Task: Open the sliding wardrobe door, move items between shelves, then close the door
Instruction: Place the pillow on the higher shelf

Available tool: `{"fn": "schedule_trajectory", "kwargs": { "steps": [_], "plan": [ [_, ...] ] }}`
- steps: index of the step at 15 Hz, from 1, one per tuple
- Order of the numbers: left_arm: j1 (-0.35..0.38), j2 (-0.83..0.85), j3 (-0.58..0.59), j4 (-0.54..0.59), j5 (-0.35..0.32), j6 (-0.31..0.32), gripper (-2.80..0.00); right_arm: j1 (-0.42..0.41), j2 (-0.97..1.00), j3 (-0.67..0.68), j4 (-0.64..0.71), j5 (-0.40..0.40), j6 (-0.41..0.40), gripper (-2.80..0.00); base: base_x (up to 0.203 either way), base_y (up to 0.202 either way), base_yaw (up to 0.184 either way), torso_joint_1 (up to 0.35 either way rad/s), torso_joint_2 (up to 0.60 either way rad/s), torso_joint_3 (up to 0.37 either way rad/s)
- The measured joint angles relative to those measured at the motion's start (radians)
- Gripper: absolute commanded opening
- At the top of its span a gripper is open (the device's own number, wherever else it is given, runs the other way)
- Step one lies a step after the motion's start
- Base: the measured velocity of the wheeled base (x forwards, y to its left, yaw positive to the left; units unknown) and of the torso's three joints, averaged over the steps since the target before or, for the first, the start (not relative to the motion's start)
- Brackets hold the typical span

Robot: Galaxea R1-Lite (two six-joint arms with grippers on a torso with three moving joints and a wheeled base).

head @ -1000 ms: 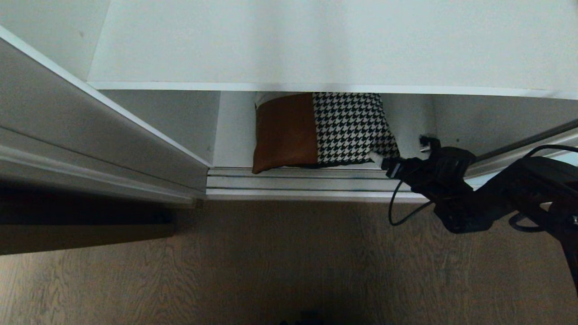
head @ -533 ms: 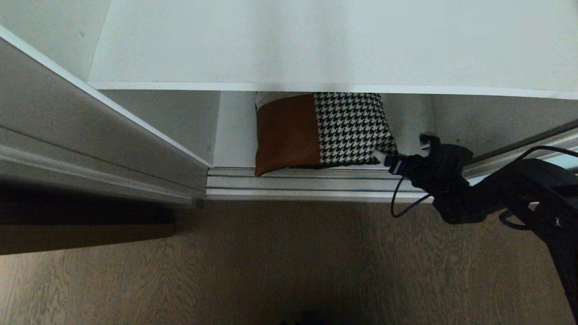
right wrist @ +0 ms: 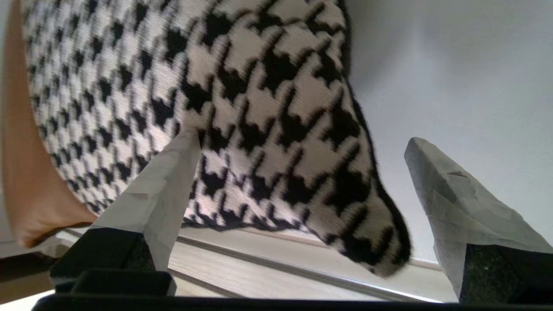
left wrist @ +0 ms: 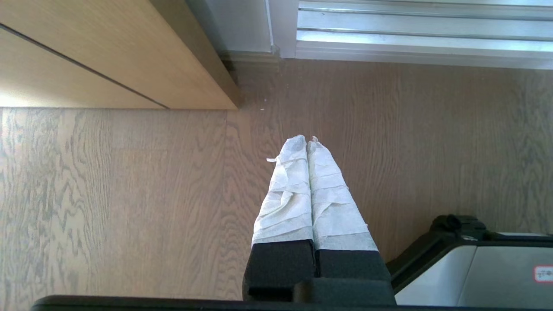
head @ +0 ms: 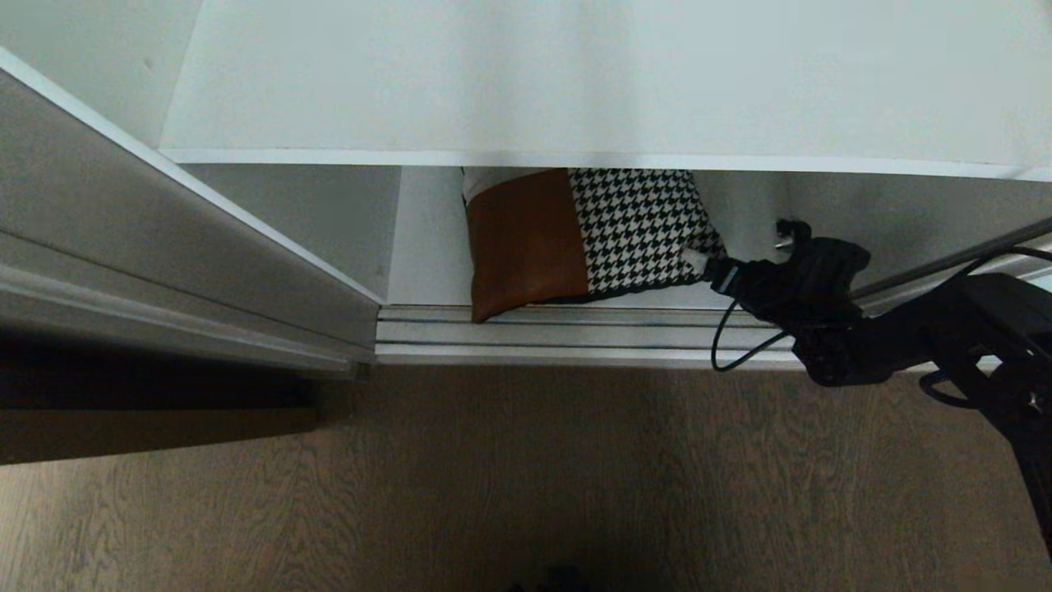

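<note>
Houndstooth cushion point(head: 588, 234) sits on the bottom shelf point(head: 427, 247) with the door slid open — your right claw point(right wrist: 302, 172) gapes wide around its corner, left claw point(left wrist: 307, 142) shut and parked — lifting, moving and closing remain.

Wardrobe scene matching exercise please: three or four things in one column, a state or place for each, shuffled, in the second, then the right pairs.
Things:
1. square rust-brown and houndstooth patchwork cushion
2. right gripper
3. left gripper
4. plain white upper shelf board

States or places:
A. shut, over the wooden floor
B. open, straddling a cushion corner
C. on the bottom shelf, behind the door track
D. above the cushion

Pairs: 1-C, 2-B, 3-A, 4-D
</note>
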Motion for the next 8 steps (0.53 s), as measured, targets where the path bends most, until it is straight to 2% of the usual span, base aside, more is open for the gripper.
{"fn": "schedule_trajectory", "kwargs": {
  "steps": [8],
  "plan": [
    [0.0,0.0,0.0,0.0,0.0,0.0,-2.8,0.03,-0.001,-0.006,0.022,0.007,0.007,0.0,0.0,0.0,0.0,0.0,0.0,0.0]
  ]
}}
